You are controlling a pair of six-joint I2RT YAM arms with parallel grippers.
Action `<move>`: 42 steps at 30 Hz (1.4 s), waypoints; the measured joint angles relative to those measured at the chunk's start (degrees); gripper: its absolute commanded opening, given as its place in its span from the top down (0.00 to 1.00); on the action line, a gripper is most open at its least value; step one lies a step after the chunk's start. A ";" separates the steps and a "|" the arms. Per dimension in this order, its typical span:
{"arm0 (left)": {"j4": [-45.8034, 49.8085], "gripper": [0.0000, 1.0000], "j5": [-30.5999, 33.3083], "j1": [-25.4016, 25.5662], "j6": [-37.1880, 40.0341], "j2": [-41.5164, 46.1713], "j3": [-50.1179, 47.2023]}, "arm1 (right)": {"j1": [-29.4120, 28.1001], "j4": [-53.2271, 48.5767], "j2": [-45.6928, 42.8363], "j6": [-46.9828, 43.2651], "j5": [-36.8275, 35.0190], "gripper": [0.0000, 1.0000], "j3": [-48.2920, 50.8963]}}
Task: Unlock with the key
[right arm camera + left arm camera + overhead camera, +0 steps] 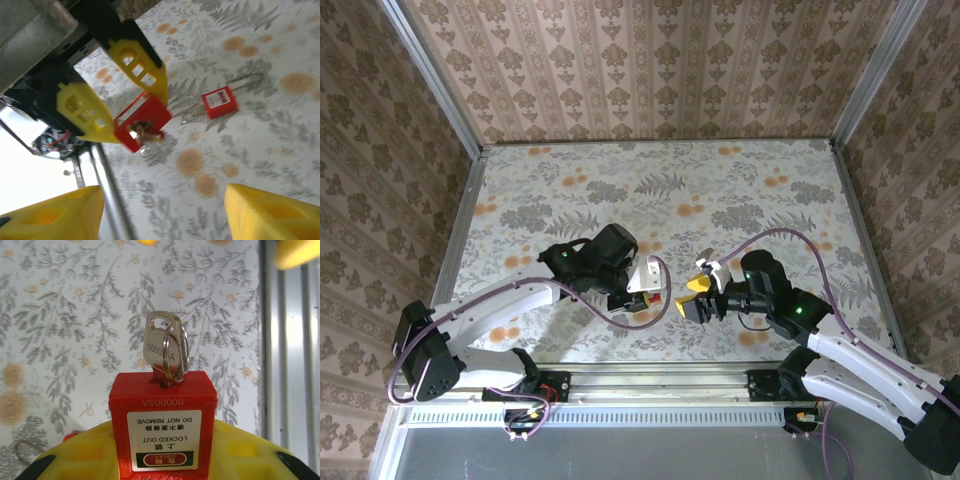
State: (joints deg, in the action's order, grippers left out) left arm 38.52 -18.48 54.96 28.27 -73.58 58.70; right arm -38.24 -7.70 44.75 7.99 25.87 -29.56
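- L gripper [136, 117] clamped on red padlock [163, 410], keyhole end facing out; key [159, 347] sits in the keyhole, ring [186, 352] hanging thru its head.
- R gripper [161, 200] part open, nothing in it, near the key but not touching.
- To do it well: R shd pinch the key's flat head, not the ring, then twist about the key's own axis while L holds firm; no sideways pull.
- Label, upside down: "LOCKED OUT / DO NOT REMOVE" + Chinese; body "000005A"; key "0000…A", middle hidden.
- 2nd padlock [219, 102] lies on table [260, 45].

Robot lab cell, papered walls [640, 60], floral table [740, 180], left arm [500, 296] and right arm [865, 360] bolted to a rail [650, 383]
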 measured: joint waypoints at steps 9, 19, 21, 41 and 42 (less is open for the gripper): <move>5.20 1.00 -3.93 0.00 0.39 -2.67 2.73 | -3.45 8.11 2.71 -12.13 -2.10 0.40 2.80; 6.80 1.00 -6.93 0.02 0.44 -3.17 3.69 | -5.84 15.34 2.51 -17.14 -1.44 0.45 6.75; 7.15 1.00 -7.10 0.09 0.46 -3.58 3.69 | -5.92 16.06 2.49 -17.31 -1.18 0.47 6.95; 8.07 1.00 -7.06 1.27 1.27 -4.50 4.35 | -6.45 19.96 4.96 -16.90 4.90 0.84 7.19; 8.17 1.00 -7.08 1.27 1.29 -4.50 4.35 | -6.45 20.24 5.01 -16.76 5.05 0.86 7.21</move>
State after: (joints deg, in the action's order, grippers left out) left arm 46.70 -25.56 56.23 29.56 -78.08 63.05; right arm -44.69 12.53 49.76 -8.78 30.92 -22.35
